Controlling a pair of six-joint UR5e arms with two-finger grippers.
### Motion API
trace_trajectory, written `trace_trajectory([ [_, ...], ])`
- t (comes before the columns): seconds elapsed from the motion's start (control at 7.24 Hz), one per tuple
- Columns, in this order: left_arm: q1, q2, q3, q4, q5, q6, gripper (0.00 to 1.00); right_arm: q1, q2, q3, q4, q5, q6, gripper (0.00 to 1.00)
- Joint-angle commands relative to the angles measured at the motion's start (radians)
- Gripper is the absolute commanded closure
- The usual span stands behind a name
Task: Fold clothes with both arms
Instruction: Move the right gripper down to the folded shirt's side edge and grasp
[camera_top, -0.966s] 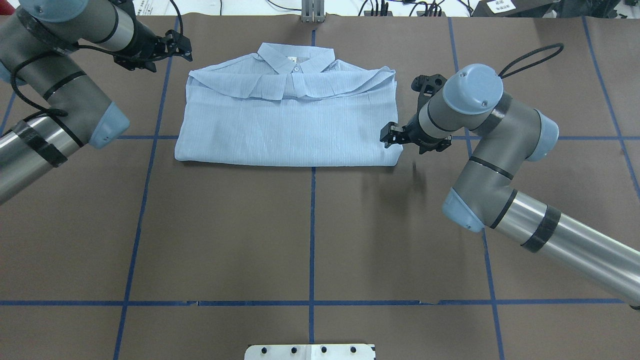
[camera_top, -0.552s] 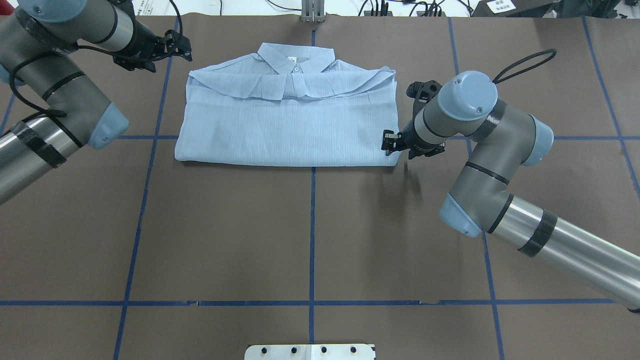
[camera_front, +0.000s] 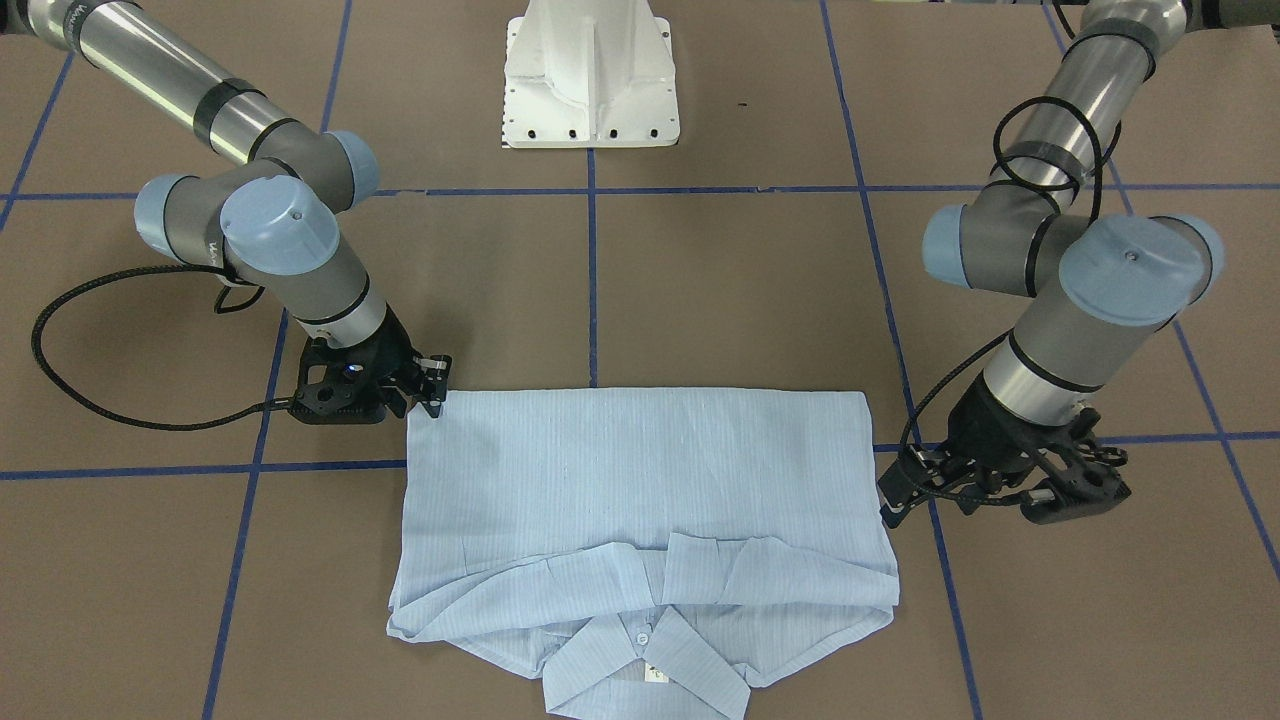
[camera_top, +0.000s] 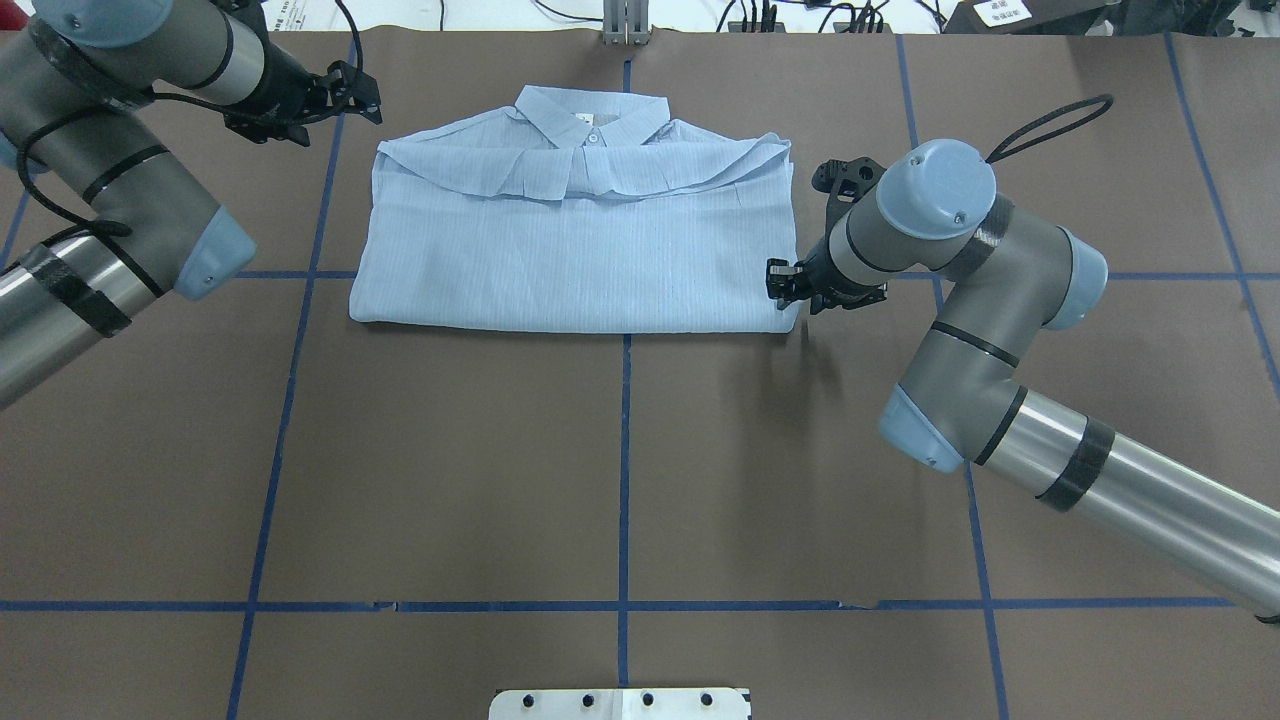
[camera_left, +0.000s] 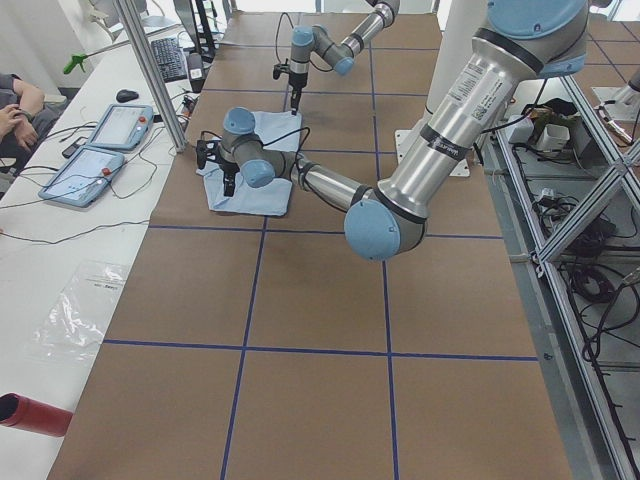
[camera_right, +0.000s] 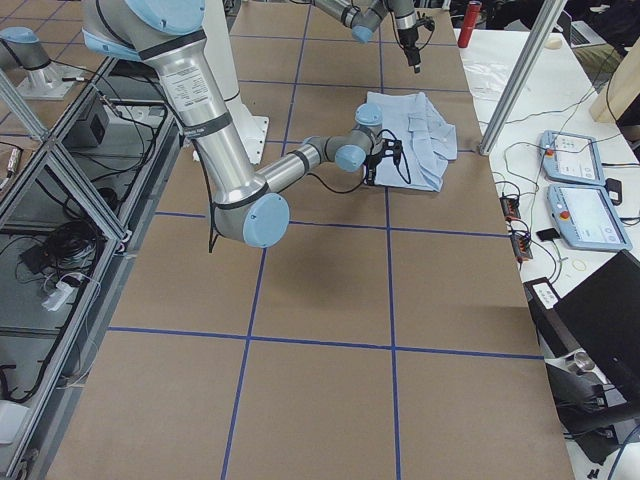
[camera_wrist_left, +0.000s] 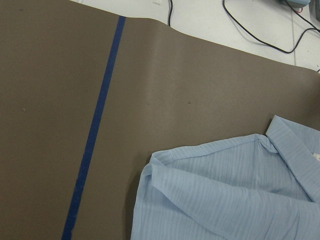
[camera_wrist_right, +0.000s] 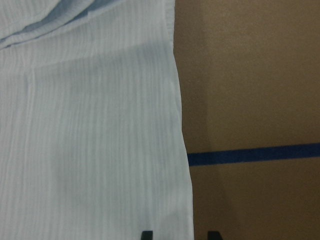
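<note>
Light blue striped shirt (camera_top: 575, 240), folded to a neat rectangle. Lies flat on the brown table (camera_top: 450, 450), in the half far from the robot, over a crossing of blue tape (camera_top: 624, 450) lines. Collar (camera_top: 592, 112) at the far edge, pointing away from the robot, one small white button showing below it. Folded band of cloth across the shoulders under the collar, a little rumpled at both ends. Near edge straight, lower panel smooth.

Right gripper (camera_top: 775, 283) — low at the shirt's near right corner, reaching in at the cloth from the side. Jaws apart, nothing clamped. In its wrist view, two black fingertips (camera_wrist_right: 146, 235) straddling the shirt's right edge, one over cloth, the other over bare table paper. Cannot tell whether either tip touches the fabric.

Left gripper (camera_top: 365, 92) — beyond the shirt's far left corner, near it but apart, over bare table beside a tape line. Jaws apparently spread, nothing between them. In its wrist view the shirt's shoulder corner, tape and brown paper, seen from above, with white bench and black cables past the table edge.

White base plate (camera_front: 590, 90) on the robot's side of the table. Off the table, in the left side view: two tablets (camera_left: 100, 150) on a white bench, a person's hands (camera_left: 12, 112) at the frame edge.
</note>
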Motion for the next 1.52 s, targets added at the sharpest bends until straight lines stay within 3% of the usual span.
trace_trajectory([
  [0.0,0.000,0.000,0.000,-0.001,0.000,-0.007,0.01,0.007,-0.001,-0.009,-0.004,-0.002,-0.008,0.61],
  [0.55,0.000,0.005,0.001,-0.001,0.002,-0.007,0.01,0.005,0.004,-0.020,0.002,-0.002,-0.015,0.63],
  [0.69,0.000,0.005,0.000,-0.001,0.002,-0.007,0.01,0.001,0.006,-0.020,0.004,0.000,-0.015,0.51],
  [0.97,0.000,0.006,0.000,-0.001,0.003,-0.007,0.01,-0.008,0.006,-0.020,0.005,-0.002,-0.012,0.49],
  [1.24,0.000,0.005,0.000,-0.001,0.003,-0.007,0.01,-0.008,0.004,-0.020,0.005,-0.002,-0.014,0.56],
  [1.38,0.000,0.005,-0.002,-0.001,0.002,-0.007,0.01,-0.008,0.006,-0.020,0.004,-0.002,-0.014,0.71],
])
